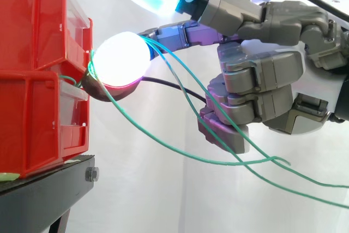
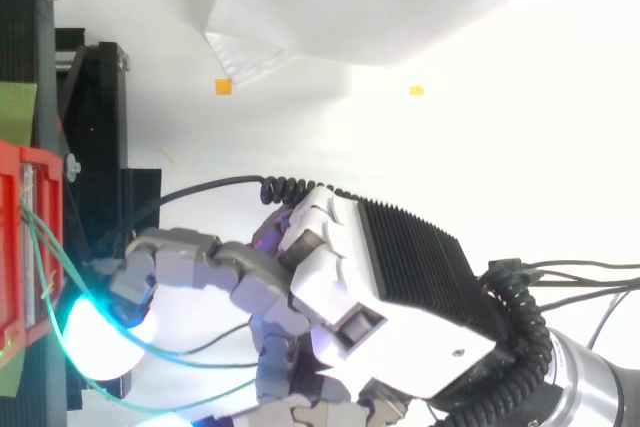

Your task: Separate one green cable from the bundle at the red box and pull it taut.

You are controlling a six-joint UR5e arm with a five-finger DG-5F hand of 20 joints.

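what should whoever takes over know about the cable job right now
Hand: at the front of the red bins, where the green cables come out; a grip on one cannot be confirmed.
Cables: several run from the bins past the hand in slack curves, bunched at the bin end.
Done: hand is at the bundle.
Left: single out one cable, pull it taut.

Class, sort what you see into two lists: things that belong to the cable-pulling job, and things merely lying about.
Job: green cables, red bins, hand.
Lying about: black stand, white curtain, orange marker, yellow marker, green tape.
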